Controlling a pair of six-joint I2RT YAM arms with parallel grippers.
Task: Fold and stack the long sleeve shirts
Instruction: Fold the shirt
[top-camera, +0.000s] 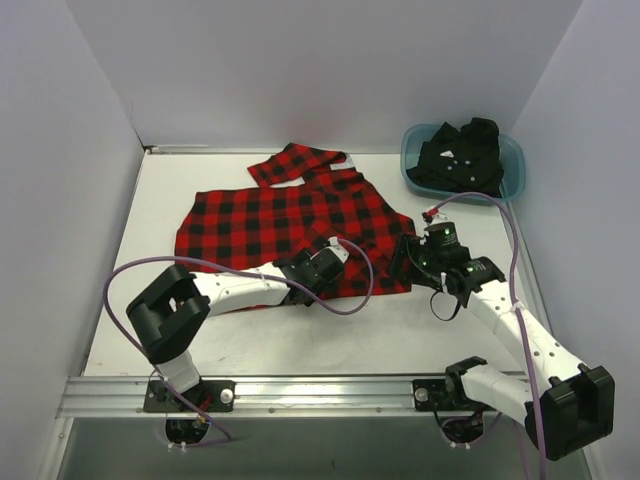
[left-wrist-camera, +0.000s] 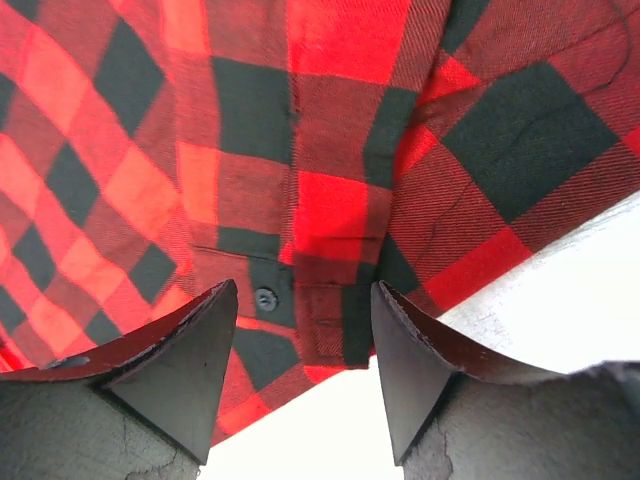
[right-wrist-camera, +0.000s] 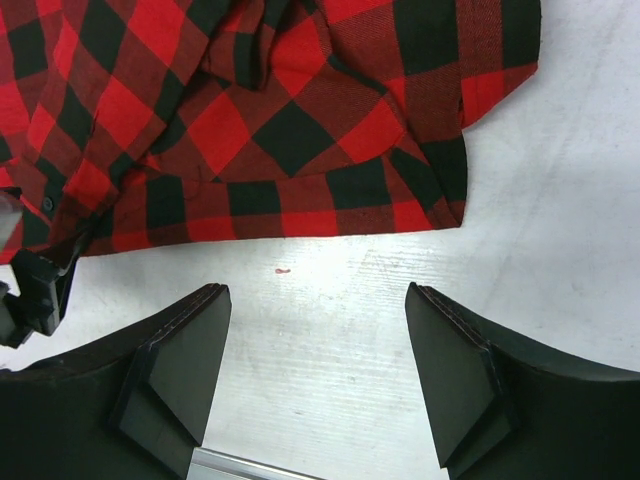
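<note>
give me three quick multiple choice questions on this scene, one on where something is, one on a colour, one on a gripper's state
1. Where is the black shirt?
A) in the teal tub
B) hung on a wall
C) folded at the near edge

2. What colour is the spread shirt below the left gripper?
A) plain blue
B) red and black check
C) white

3. How is the right gripper?
A) shut on cloth
B) out of view
C) open over the bare table

Answers:
1 A, it sits bundled in the tub at the far right.
2 B, the left wrist view shows that check filling the frame.
3 C, its jaws stand apart with nothing between them, just short of the spread shirt's hem.
</note>
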